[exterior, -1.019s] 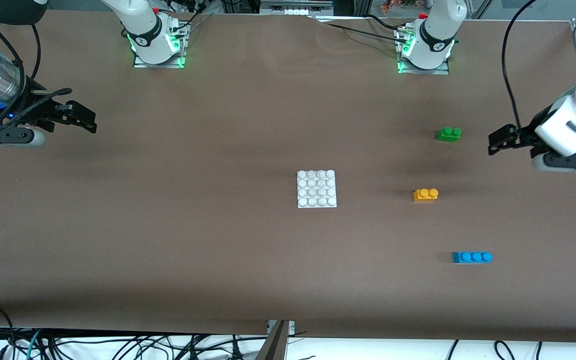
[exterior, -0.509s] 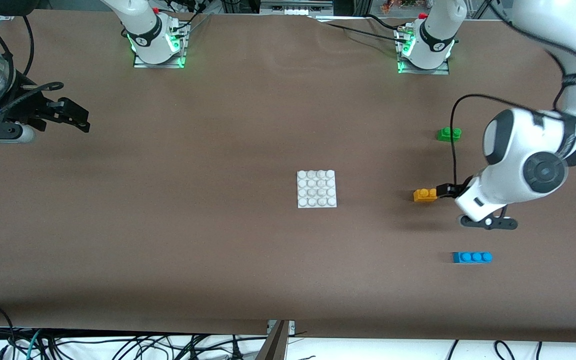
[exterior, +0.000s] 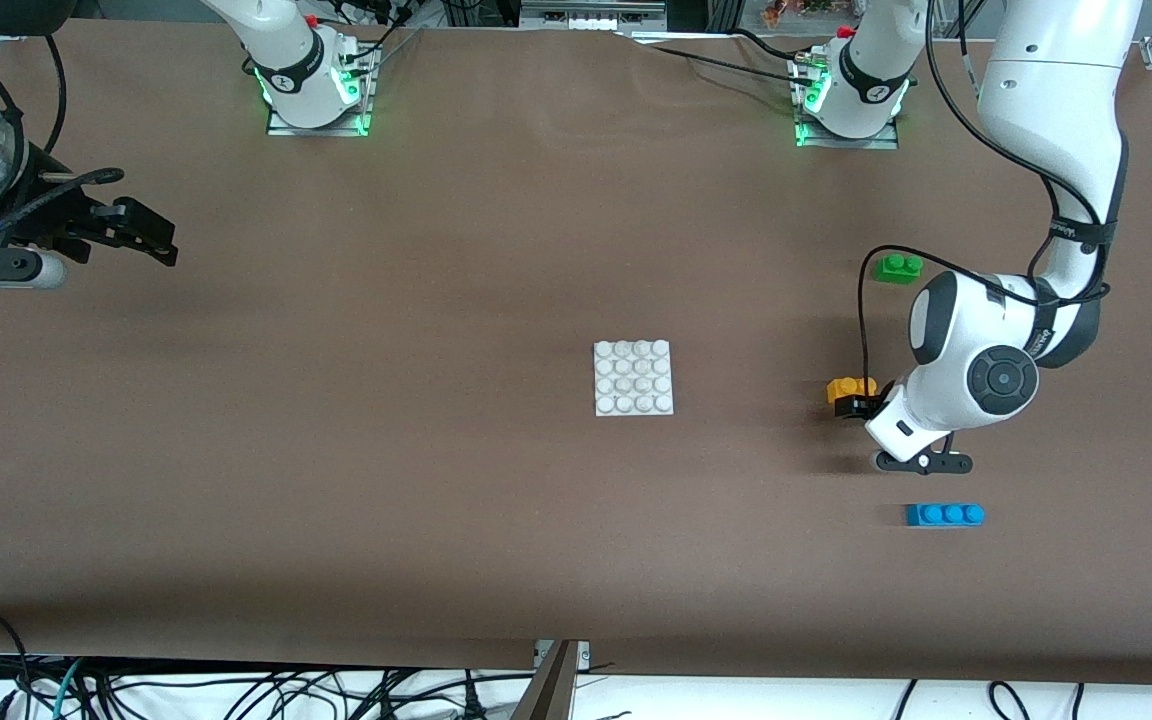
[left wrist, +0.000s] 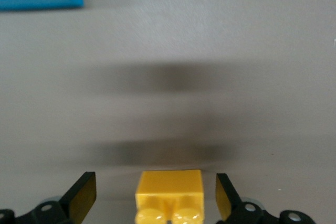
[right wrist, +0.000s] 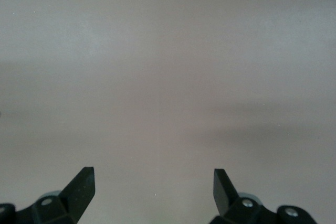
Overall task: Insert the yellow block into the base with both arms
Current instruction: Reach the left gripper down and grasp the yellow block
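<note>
The step in hand looks like the pick-up of the yellow block (exterior: 848,387) by the left gripper (exterior: 854,404). To do it well, I'd say the gripper should settle a little lower with the brick square between its fingers (left wrist: 84,195), then close evenly on the two flat sides, so the brick does not twist or skid on the table (exterior: 436,500).

The left jaws stand wide open. In the left wrist view the yellow block (left wrist: 169,196) sits midway between the two fingertips, with a clear gap to each; nothing touches it yet. It rests on the table, studs up, well apart from the base (exterior: 633,377), which lies toward the middle of the table.

The right gripper (exterior: 151,232) waits over bare table at the right arm's end, its jaws open too and holding nothing.
</note>
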